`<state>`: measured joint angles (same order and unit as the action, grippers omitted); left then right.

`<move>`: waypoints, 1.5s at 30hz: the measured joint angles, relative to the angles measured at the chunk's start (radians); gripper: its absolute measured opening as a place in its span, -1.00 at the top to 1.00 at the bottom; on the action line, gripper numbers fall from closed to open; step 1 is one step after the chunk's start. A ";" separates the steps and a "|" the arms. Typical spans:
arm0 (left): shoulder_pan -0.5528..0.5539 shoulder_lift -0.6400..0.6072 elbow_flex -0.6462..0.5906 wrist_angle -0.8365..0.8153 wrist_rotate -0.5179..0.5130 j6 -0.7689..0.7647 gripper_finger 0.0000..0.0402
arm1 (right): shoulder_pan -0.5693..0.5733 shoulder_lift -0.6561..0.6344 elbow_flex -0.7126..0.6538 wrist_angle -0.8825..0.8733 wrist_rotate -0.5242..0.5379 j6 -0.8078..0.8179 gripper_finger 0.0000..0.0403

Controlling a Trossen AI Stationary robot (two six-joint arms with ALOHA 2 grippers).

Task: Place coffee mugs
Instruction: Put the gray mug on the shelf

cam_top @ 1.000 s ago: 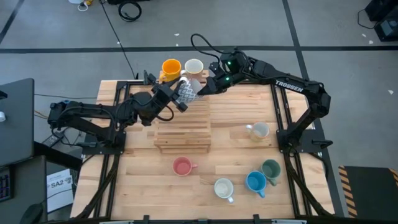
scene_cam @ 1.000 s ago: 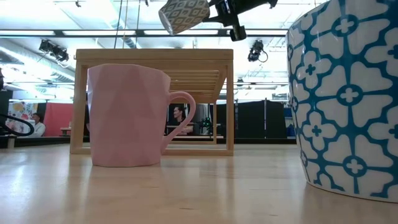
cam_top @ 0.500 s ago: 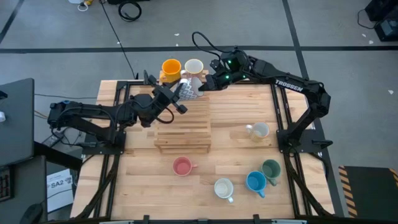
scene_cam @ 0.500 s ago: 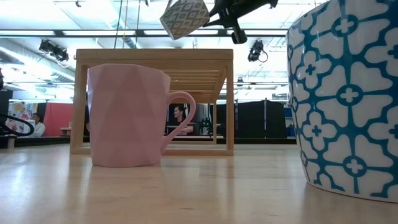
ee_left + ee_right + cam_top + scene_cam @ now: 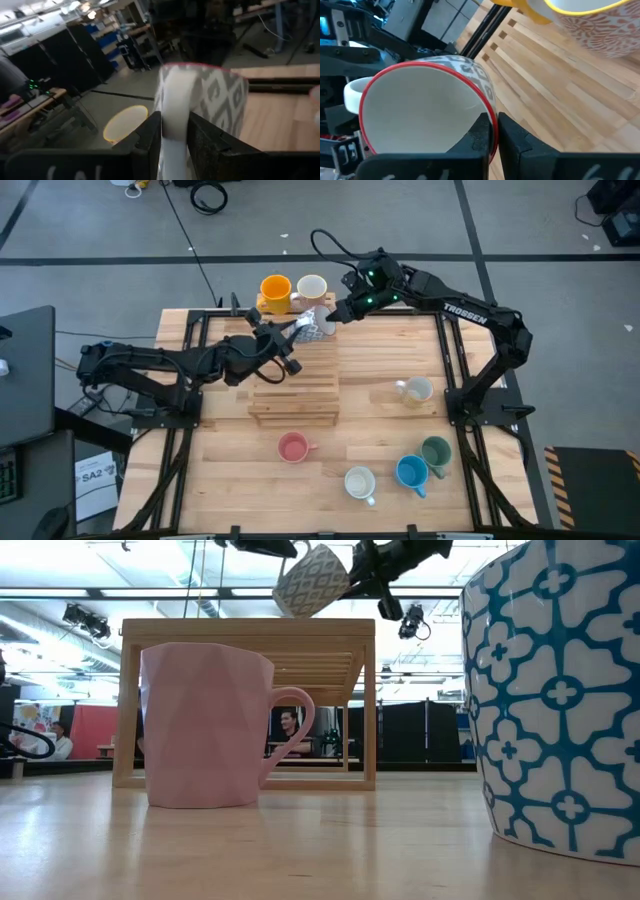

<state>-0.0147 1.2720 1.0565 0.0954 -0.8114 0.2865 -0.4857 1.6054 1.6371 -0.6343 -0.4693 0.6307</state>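
Observation:
A grey-and-white patterned mug with a red rim hangs in the air over the far end of the wooden slatted rack, tilted; the low view shows the mug high above the rack. My right gripper is shut on its rim from the far right. My left gripper comes from the left and is opening around its white handle. An orange mug and a cream mug stand at the table's far edge. My left gripper has the mug's white handle between its two opening fingers, which reach roughly level from the table's left. The mug is lifted clear. My right gripper holds the mug's red rim, one finger inside the mug and one outside, coming from the far right; the mug lies tilted, clear of the rack.
On the near half of the table stand a pink mug, a white mug, a blue mug and a dark green mug; a cream mug is right of the rack. The pink mug fills the low view's foreground.
The left gripper has carried the patterned mug a little toward the table's right and tipped it further. The left gripper now shows beside the mug in the low view.

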 joint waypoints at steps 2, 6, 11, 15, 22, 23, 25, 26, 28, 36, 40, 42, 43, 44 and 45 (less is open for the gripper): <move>0.000 0.000 0.000 -0.022 0.013 -0.028 0.53 | -0.003 0.000 0.000 -0.002 -0.010 -0.005 0.89; 0.000 0.000 0.000 -0.069 0.025 -0.062 0.52 | -0.003 0.000 0.000 -0.032 -0.010 -0.032 0.89; -0.001 0.001 0.000 -0.096 0.033 -0.062 0.52 | -0.003 -0.001 0.001 -0.073 0.004 -0.096 0.89; -0.007 0.002 -0.001 -0.096 0.034 -0.061 0.52 | -0.009 -0.001 0.002 -0.080 0.006 -0.142 0.89; -0.034 -0.002 -0.001 -0.093 0.003 -0.058 0.52 | -0.044 -0.002 0.006 -0.131 0.010 -0.216 0.89; -0.038 -0.002 -0.001 -0.093 -0.002 -0.058 0.52 | -0.049 -0.001 0.017 -0.155 0.022 -0.230 0.89; -0.047 -0.002 -0.001 -0.097 -0.019 -0.057 0.52 | -0.053 -0.003 0.037 -0.194 0.068 -0.259 0.89; -0.050 -0.002 -0.001 -0.101 -0.028 -0.055 0.52 | -0.053 -0.003 0.048 -0.212 0.092 -0.271 0.89; -0.058 -0.002 -0.001 -0.119 -0.040 -0.054 0.52 | -0.053 -0.003 0.071 -0.258 0.127 -0.294 0.89; -0.069 -0.001 -0.001 -0.230 -0.045 -0.057 0.52 | -0.052 -0.002 0.125 -0.289 0.174 -0.321 0.89; -0.068 -0.001 -0.001 -0.272 -0.044 -0.059 0.52 | -0.050 -0.002 0.145 -0.279 0.190 -0.320 0.89; -0.068 -0.001 -0.001 -0.275 -0.044 -0.059 0.52 | -0.044 0.009 0.167 -0.283 0.190 -0.320 0.89; -0.068 0.000 -0.001 -0.277 -0.043 -0.059 0.52 | -0.040 0.016 0.178 -0.282 0.191 -0.321 0.89; -0.068 0.000 -0.001 -0.278 -0.043 -0.059 0.52 | -0.032 0.027 0.192 -0.281 0.191 -0.321 0.89; -0.068 0.000 -0.001 -0.278 -0.043 -0.059 0.52 | -0.024 0.039 0.209 -0.281 0.191 -0.323 0.89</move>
<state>-0.0826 1.2716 1.0554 -0.1830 -0.8539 0.2272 -0.5096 1.6440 1.8461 -0.9154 -0.2781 0.3078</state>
